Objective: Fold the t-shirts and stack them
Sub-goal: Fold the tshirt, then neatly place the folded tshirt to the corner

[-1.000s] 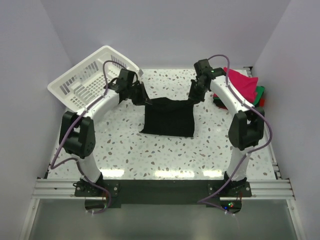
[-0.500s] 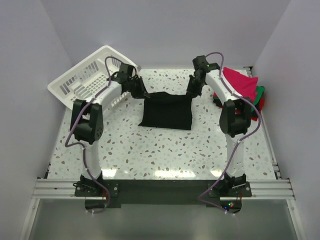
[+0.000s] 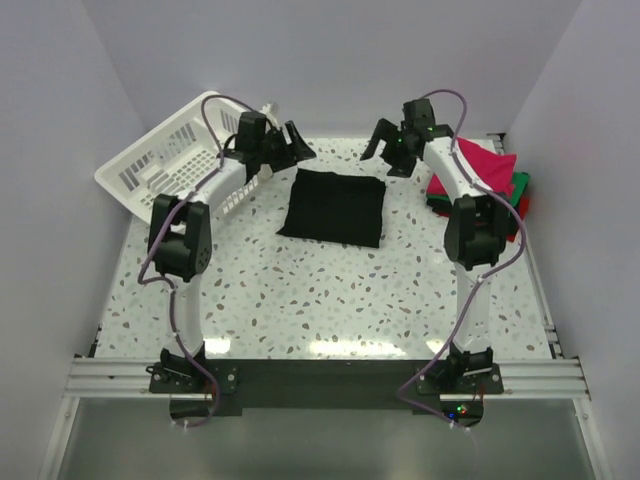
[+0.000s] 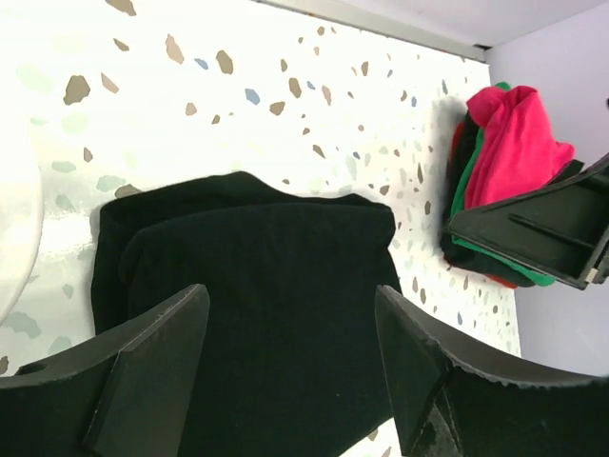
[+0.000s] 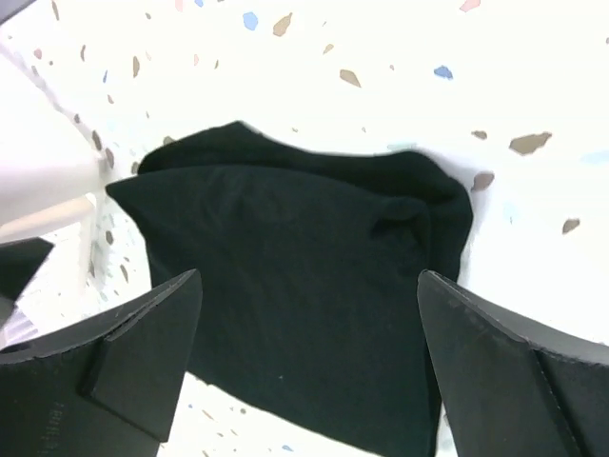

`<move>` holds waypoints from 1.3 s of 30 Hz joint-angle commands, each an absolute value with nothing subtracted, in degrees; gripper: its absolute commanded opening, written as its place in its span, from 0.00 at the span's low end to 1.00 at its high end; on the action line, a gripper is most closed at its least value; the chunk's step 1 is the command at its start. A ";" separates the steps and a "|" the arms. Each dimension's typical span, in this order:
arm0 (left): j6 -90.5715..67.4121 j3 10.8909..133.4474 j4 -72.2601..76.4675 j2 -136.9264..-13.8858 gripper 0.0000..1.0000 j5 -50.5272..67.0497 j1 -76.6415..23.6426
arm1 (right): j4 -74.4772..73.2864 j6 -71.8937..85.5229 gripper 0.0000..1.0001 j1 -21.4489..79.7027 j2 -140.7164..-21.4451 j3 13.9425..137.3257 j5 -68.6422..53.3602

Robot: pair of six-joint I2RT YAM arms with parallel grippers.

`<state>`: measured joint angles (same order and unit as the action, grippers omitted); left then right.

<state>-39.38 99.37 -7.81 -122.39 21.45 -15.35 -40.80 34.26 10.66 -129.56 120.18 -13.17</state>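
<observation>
– Black t-shirt (image 3: 333, 207): how does it look?

– Plain black cloth, folded into a rough rectangle and lying flat on the speckled tabletop (image 3: 330, 290), just to the right of the white slatted basket (image 3: 165, 165). The wrist views show two layers: a lower one peeks out past the upper one along one edge, and there is a small pucker at a corner on the side away from the basket.

– And the other t-shirts?

– They are piled well to the right of the basket, beyond the black one, at the tabletop's edge. A magenta-pink shirt (image 3: 485, 165) lies on top, with green (image 3: 518, 187) and a bit of red showing beneath it. How neatly they are folded I cannot tell.

– What about the left end effector (image 3: 296, 142)?

– Its fingers are spread apart and hold nothing. It hangs by the basket's right end, over the black shirt's nearer far corner.

– The right end effector (image 3: 385, 152)?

– Also spread wide and empty, farther right of the basket, by the shirt's other far corner. In both wrist views the black cloth lies below the parted fingers, apart from them.
</observation>
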 commanded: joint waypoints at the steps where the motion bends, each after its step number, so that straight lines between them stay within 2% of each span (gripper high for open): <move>1: -37.89 95.11 1.21 -116.29 0.76 21.52 -14.68 | -34.11 30.42 0.99 10.55 -122.10 115.24 -16.95; 11: -27.88 85.43 -6.23 -111.09 0.75 19.78 -16.87 | -25.75 28.04 0.99 10.55 -109.79 88.71 -20.57; 21: -21.80 88.68 -17.13 -116.10 0.76 9.94 -19.51 | -24.00 29.27 0.99 10.46 -110.12 82.09 -21.71; 27: -21.09 89.47 -18.20 -119.09 0.76 10.02 -19.51 | -23.47 29.44 0.99 10.28 -111.88 81.56 -21.44; 30: -21.09 90.26 -18.10 -121.02 0.74 11.07 -19.51 | -22.15 30.23 0.99 10.11 -113.73 81.47 -22.76; 39: -21.01 93.60 -20.47 -125.77 0.52 11.69 -19.34 | -18.55 31.29 0.99 9.76 -117.77 81.48 -25.49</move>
<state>-22.81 91.18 -19.31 -124.31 11.31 -19.84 -22.39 30.68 10.28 -117.51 82.00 -24.08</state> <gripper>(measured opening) 0.543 0.986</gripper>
